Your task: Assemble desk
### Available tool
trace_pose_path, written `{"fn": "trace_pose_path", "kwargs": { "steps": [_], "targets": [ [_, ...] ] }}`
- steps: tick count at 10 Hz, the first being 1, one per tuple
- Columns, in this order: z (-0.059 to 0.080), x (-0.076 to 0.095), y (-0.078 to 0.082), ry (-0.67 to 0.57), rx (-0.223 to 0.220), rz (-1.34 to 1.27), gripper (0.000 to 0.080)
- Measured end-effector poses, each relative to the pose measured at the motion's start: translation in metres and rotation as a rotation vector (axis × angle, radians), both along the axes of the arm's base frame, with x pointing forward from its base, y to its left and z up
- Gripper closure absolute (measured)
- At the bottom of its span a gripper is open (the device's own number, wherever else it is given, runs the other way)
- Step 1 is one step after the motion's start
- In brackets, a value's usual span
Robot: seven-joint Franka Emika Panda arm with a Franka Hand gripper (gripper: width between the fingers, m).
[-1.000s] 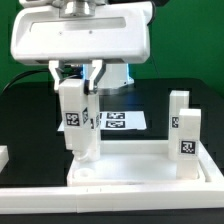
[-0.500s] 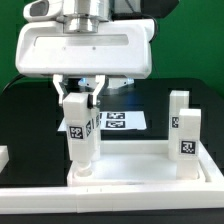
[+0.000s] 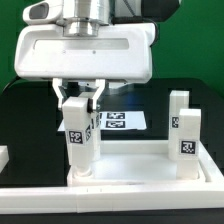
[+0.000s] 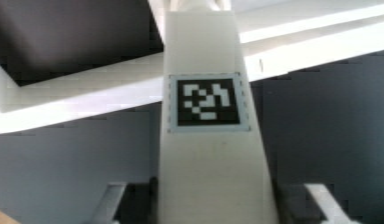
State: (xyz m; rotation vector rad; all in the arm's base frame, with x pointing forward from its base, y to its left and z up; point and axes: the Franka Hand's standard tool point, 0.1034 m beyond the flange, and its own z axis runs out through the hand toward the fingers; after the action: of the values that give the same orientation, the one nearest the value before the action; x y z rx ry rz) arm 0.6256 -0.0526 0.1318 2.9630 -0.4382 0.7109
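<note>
The leg post [image 3: 80,140] that the pincer [image 3: 80,103] is holding is standing almost upright over the corner of the tabletop panel [image 3: 140,168] at the exterior view's left, with its lower end at or just inside the round socket there; whether it is already sitting fully down I cannot tell. The pincer is closing partly, its two fingers [image 3: 97,100] pressing the upper end of this post from both sides, and in the wrist view the post [image 4: 207,150] with its black-and-white tag is filling the middle between the finger tips. A second leg post [image 3: 184,135] is already standing in the corner at the exterior view's right. The panel is lying on the dark bench [image 3: 25,115], near the long white rail [image 3: 110,188] in front, and the marker board [image 3: 125,120] is lying behind. The risk, in my judgement, is that the post is leaning a little, so pushing down may be jamming it at the socket edge instead of seating it. The push may also be sliding the panel on the bench. If the fingers are slipping on the smooth plastic, the post may be tipping over when released.
</note>
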Motion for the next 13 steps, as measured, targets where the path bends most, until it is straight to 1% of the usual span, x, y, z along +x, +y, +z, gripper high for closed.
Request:
{"fn": "trace_pose_path", "kwargs": {
  "steps": [4,7,11,12,13],
  "targets": [
    [-0.0098,-0.0028,-0.0011,-0.001,-0.014,0.001,0.0511],
    [-0.0098,-0.0048,-0.0005,-0.036,-0.031,0.008,0.0511],
    [-0.0097,-0.0053,-0.0013,-0.036,-0.031,0.006,0.0511],
    [-0.0098,-0.0054,-0.0013,-0.036,-0.031,0.006,0.0356],
    [-0.0099,-0.0054,-0.0013,-0.036,-0.031,0.006,0.0356]
  ]
}}
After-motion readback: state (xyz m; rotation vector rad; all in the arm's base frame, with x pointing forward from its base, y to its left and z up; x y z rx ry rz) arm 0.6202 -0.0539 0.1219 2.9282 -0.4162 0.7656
